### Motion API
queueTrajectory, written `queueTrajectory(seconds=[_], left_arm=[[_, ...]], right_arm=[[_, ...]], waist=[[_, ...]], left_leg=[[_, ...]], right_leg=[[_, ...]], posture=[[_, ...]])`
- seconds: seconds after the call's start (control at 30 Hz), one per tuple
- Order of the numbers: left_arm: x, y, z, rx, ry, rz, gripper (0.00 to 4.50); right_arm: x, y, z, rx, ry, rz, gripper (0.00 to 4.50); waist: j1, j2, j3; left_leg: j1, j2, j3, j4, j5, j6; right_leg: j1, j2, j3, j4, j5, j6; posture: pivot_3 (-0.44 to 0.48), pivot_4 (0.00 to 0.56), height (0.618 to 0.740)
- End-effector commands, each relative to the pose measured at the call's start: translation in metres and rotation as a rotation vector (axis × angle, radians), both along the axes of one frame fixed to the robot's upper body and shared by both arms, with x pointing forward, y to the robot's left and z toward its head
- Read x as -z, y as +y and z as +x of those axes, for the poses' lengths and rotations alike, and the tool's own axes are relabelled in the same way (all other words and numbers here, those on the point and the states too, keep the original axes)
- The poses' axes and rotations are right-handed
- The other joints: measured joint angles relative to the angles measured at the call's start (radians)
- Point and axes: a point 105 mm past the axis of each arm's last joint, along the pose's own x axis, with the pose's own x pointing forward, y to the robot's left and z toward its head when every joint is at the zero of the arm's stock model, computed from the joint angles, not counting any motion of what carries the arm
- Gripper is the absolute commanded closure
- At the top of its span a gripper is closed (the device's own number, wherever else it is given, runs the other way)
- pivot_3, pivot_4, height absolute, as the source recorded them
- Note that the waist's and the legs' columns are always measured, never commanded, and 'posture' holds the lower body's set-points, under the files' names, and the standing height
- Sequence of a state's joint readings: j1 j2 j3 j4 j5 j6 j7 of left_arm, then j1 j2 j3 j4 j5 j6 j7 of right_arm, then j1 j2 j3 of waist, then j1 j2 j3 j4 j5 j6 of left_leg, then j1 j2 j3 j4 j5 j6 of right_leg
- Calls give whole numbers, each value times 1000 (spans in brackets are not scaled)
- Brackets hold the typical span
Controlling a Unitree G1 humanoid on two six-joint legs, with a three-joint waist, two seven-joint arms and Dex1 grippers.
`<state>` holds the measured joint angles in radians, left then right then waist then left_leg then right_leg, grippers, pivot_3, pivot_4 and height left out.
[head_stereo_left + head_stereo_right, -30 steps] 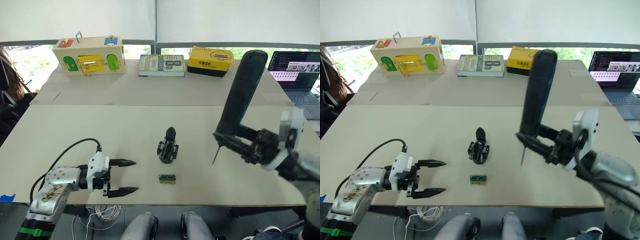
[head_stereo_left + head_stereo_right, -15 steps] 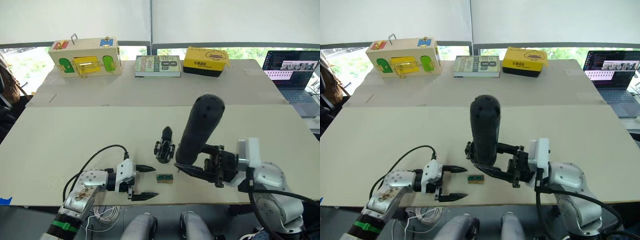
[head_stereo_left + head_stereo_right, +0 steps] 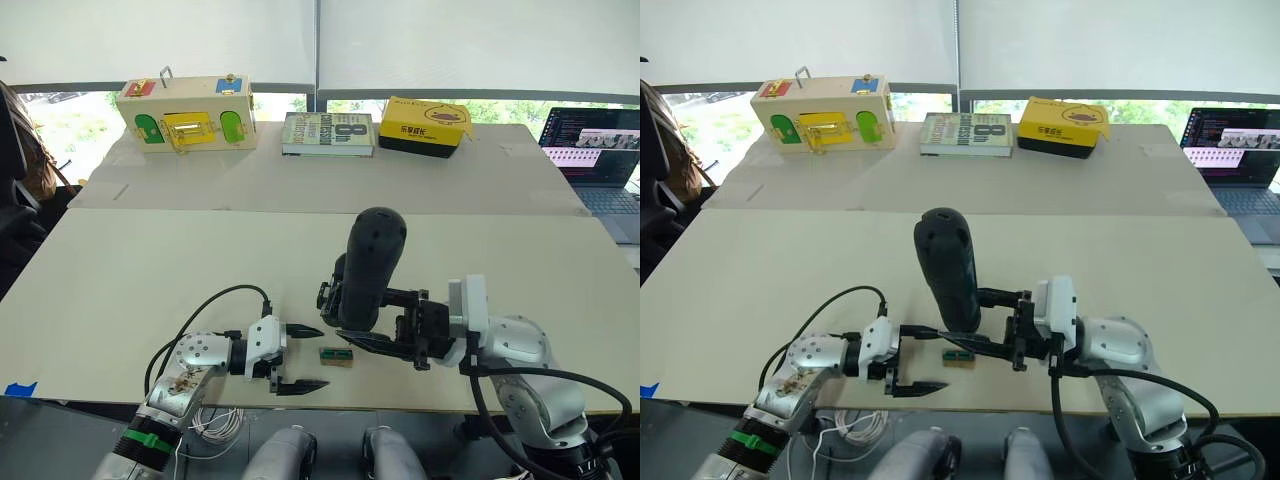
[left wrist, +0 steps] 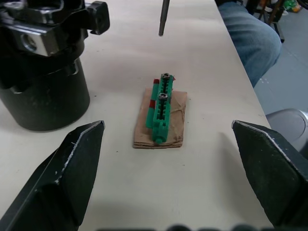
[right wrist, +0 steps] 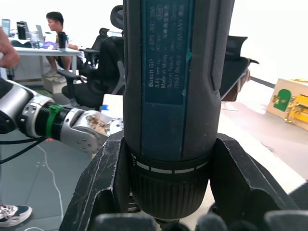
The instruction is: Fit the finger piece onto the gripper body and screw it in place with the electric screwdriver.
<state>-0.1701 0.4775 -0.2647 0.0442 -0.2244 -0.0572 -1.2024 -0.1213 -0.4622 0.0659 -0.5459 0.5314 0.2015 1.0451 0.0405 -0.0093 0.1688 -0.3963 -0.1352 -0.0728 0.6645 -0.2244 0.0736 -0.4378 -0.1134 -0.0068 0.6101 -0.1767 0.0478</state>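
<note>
Right gripper [image 3: 375,338] has the electric screwdriver [image 3: 370,270] clamped upright, right in front of the gripper body [image 4: 45,67] mid-table. Left gripper [image 3: 300,357] sits with jaws spread wide, nothing in them, near the green-topped block [image 4: 160,114].

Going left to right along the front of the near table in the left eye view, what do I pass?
Left gripper → small green-topped block → electric screwdriver, held upright → right gripper clamped on it. The gripper body overlaps the screwdriver, so I leave it out.
</note>
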Motion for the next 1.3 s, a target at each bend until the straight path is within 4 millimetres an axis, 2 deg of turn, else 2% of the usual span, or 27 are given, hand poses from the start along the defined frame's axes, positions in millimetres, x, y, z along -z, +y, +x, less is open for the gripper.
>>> queueTrajectory(seconds=[0.03, 0.53, 0.67, 1.3], left_arm=[[10, -8, -3, 12, 32, 13, 0], [29, -14, -8, 41, 36, 9, 0], [33, -12, -10, 50, 36, 14, 0], [33, -18, -12, 61, 35, 6, 0]], right_arm=[[-13, 1, -4, -18, -89, 26, 2598], [-8, 0, -4, -27, -71, 22, 2598], [-3, 1, -4, -25, -66, 12, 2598], [8, -3, -3, -6, -49, -23, 2598]], waist=[[2, 0, 0], [6, 2, -2], [5, 4, -3], [6, 9, -8]], left_leg=[[0, 0, 0, 0, 0, 0], [3, -1, 0, 0, 0, 1], [8, -1, 0, 0, -2, 2], [10, -2, 0, 0, -4, 6]], right_leg=[[0, 0, 0, 0, 0, 0], [4, -1, 0, -1, -1, 2], [10, -1, 0, -1, -7, 10], [14, -3, 0, -3, -9, 13]], posture=[[0, 150, 740], [0, 150, 740], [0, 150, 740], [0, 150, 740]])
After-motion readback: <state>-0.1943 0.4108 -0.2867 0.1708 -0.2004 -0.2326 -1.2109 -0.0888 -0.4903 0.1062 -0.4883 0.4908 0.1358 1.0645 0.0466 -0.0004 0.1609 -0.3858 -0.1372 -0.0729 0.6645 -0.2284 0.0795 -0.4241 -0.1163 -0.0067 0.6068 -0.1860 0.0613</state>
